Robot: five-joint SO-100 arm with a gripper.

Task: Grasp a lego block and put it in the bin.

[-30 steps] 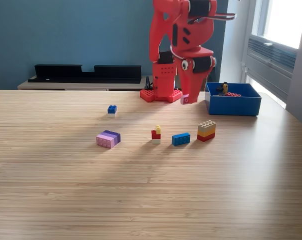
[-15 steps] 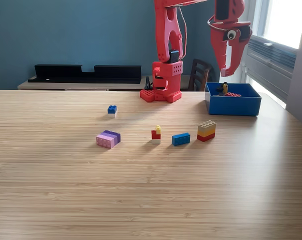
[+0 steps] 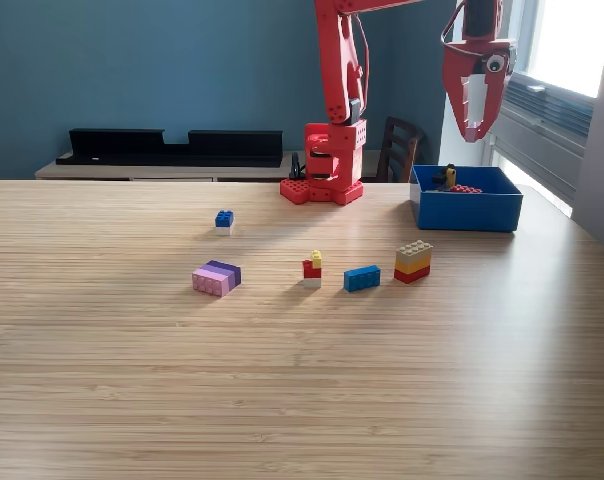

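**A:** Where was the bin (image 3: pixel 467 210) when you stopped the arm?

**B:** You had it on the wooden table (image 3: pixel 282 380), to the exterior view's right of the red arm base (image 3: pixel 327 165) and just apart from it. Its long axis ran across the view, left to right, with a long wall facing the camera and the open side up. A few small pieces lay inside at its left end, one yellow and black, one red; you could not tell more about them.

**A:** And the gripper (image 3: pixel 472 130)?

**B:** You held it high above the bin, tips pointing down. The jaws stood a little apart, and a small pink piece was held between them.

**A:** What blocks were left on the table?

**B:** All sat nearer the camera than the bin, and to its left in the view. Closest to it was the tan, yellow and red stack (image 3: pixel 413 261), then the blue block (image 3: pixel 362 278) lying with its long side slightly angled, then the small red and yellow piece (image 3: pixel 312 269). Further left you had the pink and purple block (image 3: pixel 216 277), and behind that the small dark blue block (image 3: pixel 224 219).

**A:** The room?

**B:** The table's grain ran side to side. Behind the bin you had a teal wall (image 3: pixel 132 70), a low shelf with black trays (image 3: pixel 172 147), a dark chair (image 3: pixel 397 150), and a bright window (image 3: pixel 572 40) at the right.
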